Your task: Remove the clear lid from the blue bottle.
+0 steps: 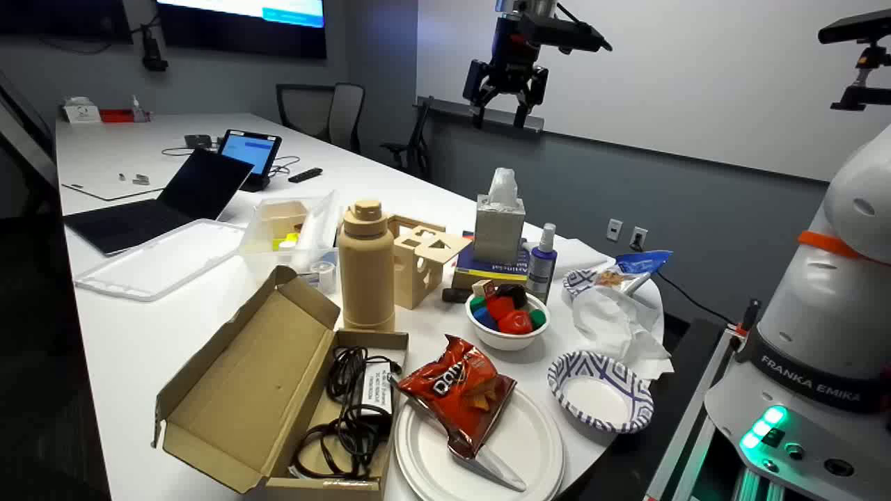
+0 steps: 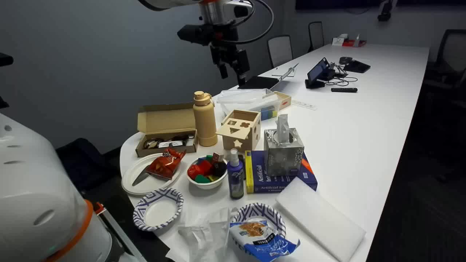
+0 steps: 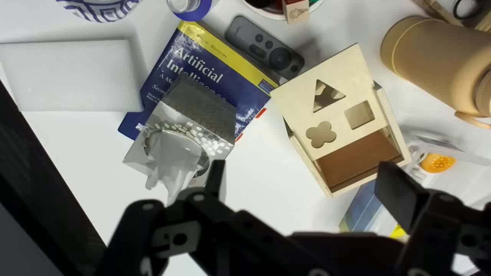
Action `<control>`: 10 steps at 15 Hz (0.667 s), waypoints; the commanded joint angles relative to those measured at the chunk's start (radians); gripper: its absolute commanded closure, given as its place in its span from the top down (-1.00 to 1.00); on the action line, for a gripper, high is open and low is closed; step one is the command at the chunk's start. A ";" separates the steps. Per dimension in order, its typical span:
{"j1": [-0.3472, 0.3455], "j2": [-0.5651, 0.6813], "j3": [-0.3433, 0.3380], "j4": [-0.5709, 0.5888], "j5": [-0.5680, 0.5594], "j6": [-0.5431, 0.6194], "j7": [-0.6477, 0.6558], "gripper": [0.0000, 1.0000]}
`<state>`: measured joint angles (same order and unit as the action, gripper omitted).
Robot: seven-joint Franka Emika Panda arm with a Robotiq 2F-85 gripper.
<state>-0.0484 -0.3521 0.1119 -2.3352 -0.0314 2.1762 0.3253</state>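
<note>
The blue bottle [image 1: 541,270] stands upright on the table beside the bowl of blocks; it also shows in an exterior view [image 2: 236,179] and at the top edge of the wrist view [image 3: 196,14]. The clear lid [image 1: 548,236] sits on its top, over a whitish nozzle; it also shows in an exterior view [image 2: 234,157] and, partly cut off, in the wrist view [image 3: 184,4]. My gripper [image 1: 499,124] is open and empty, high above the table; it also shows in an exterior view [image 2: 232,78]. In the wrist view its fingers [image 3: 302,168] are wide apart, away from the bottle.
Close to the bottle are a tissue box [image 2: 284,153] on a blue book [image 2: 255,174], a bowl of blocks [image 2: 207,185] and a remote [image 3: 264,48]. A wooden shape box [image 3: 337,103], a tall tan bottle [image 1: 367,271] and patterned bowls [image 2: 158,209] stand around.
</note>
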 commanded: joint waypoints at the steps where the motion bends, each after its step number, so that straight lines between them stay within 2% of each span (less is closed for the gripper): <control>1: 0.010 0.001 -0.009 0.002 -0.004 -0.003 0.003 1.00; 5: 0.002 0.013 -0.005 -0.003 -0.011 0.002 0.033 1.00; 10: -0.068 -0.012 0.003 -0.142 -0.102 0.016 0.280 1.00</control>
<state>-0.0764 -0.3291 0.1097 -2.3920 -0.0731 2.1757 0.4746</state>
